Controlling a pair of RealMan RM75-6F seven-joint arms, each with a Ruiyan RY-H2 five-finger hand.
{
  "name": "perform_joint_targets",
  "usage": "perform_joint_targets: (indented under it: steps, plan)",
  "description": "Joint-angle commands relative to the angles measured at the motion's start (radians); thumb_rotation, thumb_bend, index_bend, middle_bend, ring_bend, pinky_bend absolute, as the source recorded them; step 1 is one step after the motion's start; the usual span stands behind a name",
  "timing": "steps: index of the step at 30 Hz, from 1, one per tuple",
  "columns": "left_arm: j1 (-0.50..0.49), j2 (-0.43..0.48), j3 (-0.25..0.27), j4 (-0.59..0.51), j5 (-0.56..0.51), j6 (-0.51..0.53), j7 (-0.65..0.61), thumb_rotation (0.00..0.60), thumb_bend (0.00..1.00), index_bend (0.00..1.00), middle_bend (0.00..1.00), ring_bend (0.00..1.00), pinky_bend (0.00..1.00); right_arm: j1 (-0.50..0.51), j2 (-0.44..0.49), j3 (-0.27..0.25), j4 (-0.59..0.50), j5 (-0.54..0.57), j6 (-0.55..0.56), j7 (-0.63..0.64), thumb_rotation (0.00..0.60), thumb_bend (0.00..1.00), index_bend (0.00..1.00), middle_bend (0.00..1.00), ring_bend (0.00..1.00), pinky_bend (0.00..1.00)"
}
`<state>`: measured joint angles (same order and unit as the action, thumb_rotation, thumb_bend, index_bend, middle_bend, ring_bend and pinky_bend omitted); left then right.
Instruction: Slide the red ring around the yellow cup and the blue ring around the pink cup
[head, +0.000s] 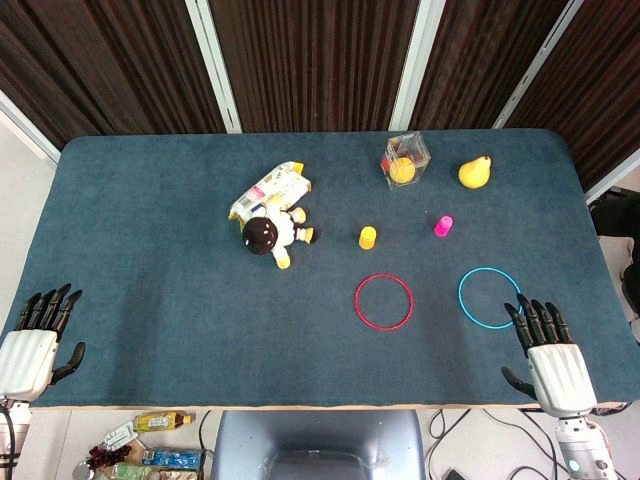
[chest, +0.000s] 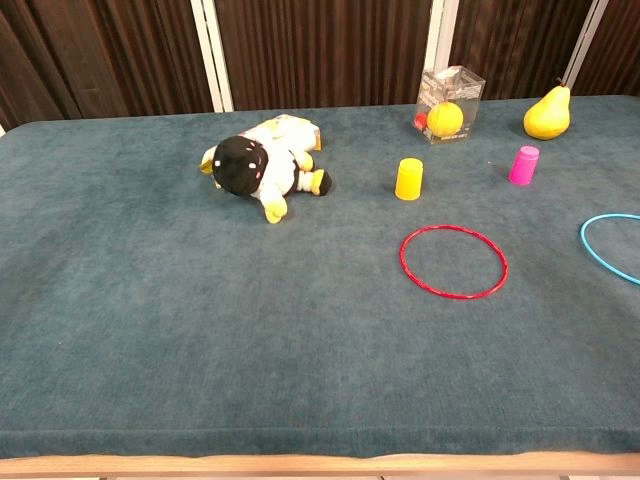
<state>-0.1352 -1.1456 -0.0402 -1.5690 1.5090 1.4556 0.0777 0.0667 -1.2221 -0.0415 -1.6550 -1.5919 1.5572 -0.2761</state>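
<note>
Red ring (head: 383, 301) flat on counter (head: 150, 250), just nearer robot than yellow cup (head: 368, 237); blue ring (head: 490, 297) likewise below pink cup (head: 443, 226). Neither encircles cup. Right hand (head: 548, 355) fingertips hover near blue ring, fingers apart, empty; left hand (head: 38, 340) same, far off. Risk: sliding ring tips light cup. No readable writing.

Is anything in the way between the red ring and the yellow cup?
No. Only bare blue table lies between the red ring and the yellow cup. The doll lies off to the left.
</note>
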Motion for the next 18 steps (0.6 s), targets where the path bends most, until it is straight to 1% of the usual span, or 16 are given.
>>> perform_joint_targets:
  steps: [1,5,8,12,15,18]
  plan:
    - [0.001,-0.001,0.002,0.001,-0.001,-0.001,0.0,0.6,0.42,0.0,0.0,0.0,0.03,0.014,-0.01,0.003,0.011,0.001,-0.035,0.013,0.6,0.27,0.0,0.0,0.0,0.0]
    - [-0.009,0.001,-0.002,0.0,-0.017,-0.026,-0.003,0.6,0.42,0.0,0.0,0.0,0.02,0.075,-0.053,0.015,0.06,0.001,-0.139,0.034,0.6,0.27,0.02,0.0,0.0,0.0]
    - [-0.011,0.001,-0.001,-0.001,-0.015,-0.027,0.0,0.6,0.42,0.0,0.0,0.0,0.02,0.135,-0.092,0.036,0.096,0.005,-0.227,0.043,0.6,0.27,0.09,0.0,0.0,0.0]
    - [-0.007,0.007,0.004,-0.002,0.001,-0.014,-0.013,0.6,0.42,0.0,0.0,0.0,0.02,0.224,-0.16,0.076,0.139,0.036,-0.35,0.055,0.6,0.27,0.16,0.0,0.0,0.0]
    - [-0.006,0.01,0.005,0.001,0.012,-0.006,-0.029,0.6,0.42,0.0,0.0,0.0,0.02,0.271,-0.215,0.095,0.18,0.059,-0.414,0.039,0.6,0.27,0.26,0.0,0.0,0.0]
    - [-0.007,0.016,0.007,0.007,0.014,-0.01,-0.048,0.6,0.42,0.0,0.0,0.0,0.02,0.305,-0.267,0.108,0.226,0.072,-0.45,0.043,0.6,0.27,0.39,0.0,0.0,0.0]
